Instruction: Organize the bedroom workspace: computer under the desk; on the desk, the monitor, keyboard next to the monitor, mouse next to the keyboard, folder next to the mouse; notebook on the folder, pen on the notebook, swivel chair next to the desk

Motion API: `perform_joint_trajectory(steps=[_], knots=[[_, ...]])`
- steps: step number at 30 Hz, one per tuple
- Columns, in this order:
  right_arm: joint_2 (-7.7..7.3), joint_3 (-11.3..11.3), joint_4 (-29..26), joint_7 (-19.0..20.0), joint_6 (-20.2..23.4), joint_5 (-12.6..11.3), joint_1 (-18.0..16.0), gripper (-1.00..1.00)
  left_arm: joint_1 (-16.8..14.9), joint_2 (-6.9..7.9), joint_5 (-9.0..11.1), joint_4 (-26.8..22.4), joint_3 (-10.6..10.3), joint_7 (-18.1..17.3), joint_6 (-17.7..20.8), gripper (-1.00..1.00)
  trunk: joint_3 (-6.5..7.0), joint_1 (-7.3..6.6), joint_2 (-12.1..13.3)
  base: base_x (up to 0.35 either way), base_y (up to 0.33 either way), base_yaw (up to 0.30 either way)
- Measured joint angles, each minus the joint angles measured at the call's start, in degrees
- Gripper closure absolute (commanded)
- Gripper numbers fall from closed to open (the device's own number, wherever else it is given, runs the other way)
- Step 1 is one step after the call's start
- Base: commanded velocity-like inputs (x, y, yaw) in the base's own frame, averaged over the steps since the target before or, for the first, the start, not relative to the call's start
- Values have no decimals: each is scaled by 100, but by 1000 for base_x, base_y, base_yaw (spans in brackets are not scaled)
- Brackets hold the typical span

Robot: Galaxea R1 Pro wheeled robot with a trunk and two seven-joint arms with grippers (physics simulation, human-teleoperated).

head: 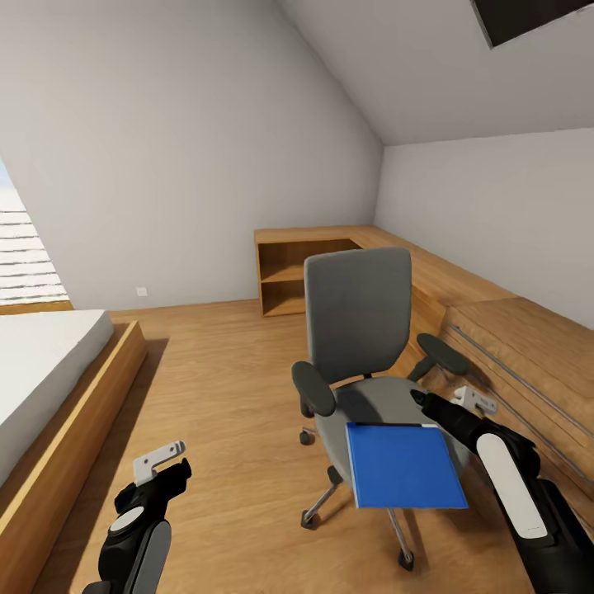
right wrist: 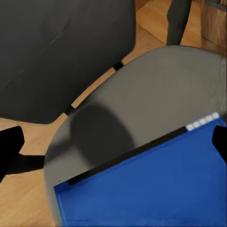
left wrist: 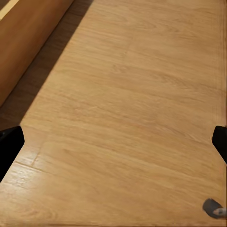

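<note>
Attic bedroom, seen from my head camera: the swivel chair (head: 360, 330) stands on the wooden floor (head: 223, 396) in front of me, its grey back upright and its black armrests out to either side, with the folder (head: 404, 466) lying flat on the front of the seat and jutting past the seat's front edge. My right gripper (head: 472, 402) hangs just above the seat beside the folder's far right corner; my right wrist camera looks down on the folder (right wrist: 156, 184), its dark spine and pale-tabbed corner across the grey seat (right wrist: 142, 99), and my two dark fingertips (right wrist: 10, 147) sit at opposite edges of that picture with nothing between them, so the jaws are spread wide and hold nothing. My left gripper (head: 160, 463) hovers low over bare floor, well apart from the chair, also parted and empty, as the left wrist camera shows floorboards (left wrist: 123, 118) between its fingertips (left wrist: 9, 146). A low wooden bed frame (head: 74, 429) runs along my left, and a light wooden shelf unit (head: 301, 272) stands against the far wall behind the chair.
</note>
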Motion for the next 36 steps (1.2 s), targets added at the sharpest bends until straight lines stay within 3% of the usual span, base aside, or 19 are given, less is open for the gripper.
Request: perform_joint_trajectory(steps=[14, 17, 20, 24, 27, 28, 36], knots=[[0, -5, 6, 1, -7, 3, 0, -100, 0, 0, 0, -1, -1, -3, 1, -100, 72, -1, 0, -297, 179, -248], [-17, -109, -1, 1, 10, 2, 0, -100, 0, 0, 0, -1, -12, -11, 2, -100, 82, -2, 0, -100, 258, -230], [-11, -350, 2, 1, 29, -1, -1, -100, 1, 6, 0, -2, -3, -16, 8, -100, 86, -3, 0, -31, 276, -88], [-3, -417, 3, 4, 35, -10, -1, -100, 1, 7, 1, -1, -7, -16, 14, -100, 87, -3, 0, -10, 131, -30], [-2, -455, 10, 8, 37, -186, -1, -100, 1, -21, 2, -1, -84, -10, 0, -100, 52, 40, -79, -1, 10, -2], [-18, -469, 60, 9, 38, -493, -1, -100, 1, -20, 5, -1, -177, -10, -71, -100, 34, 62, -119, 0, 3, -1], [-20, -628, 243, 25, 19, -644, -1, -100, 1, -22, 6, -2, -215, -1, -305, -100, -110, 238, -440, 0, 1, 0]])
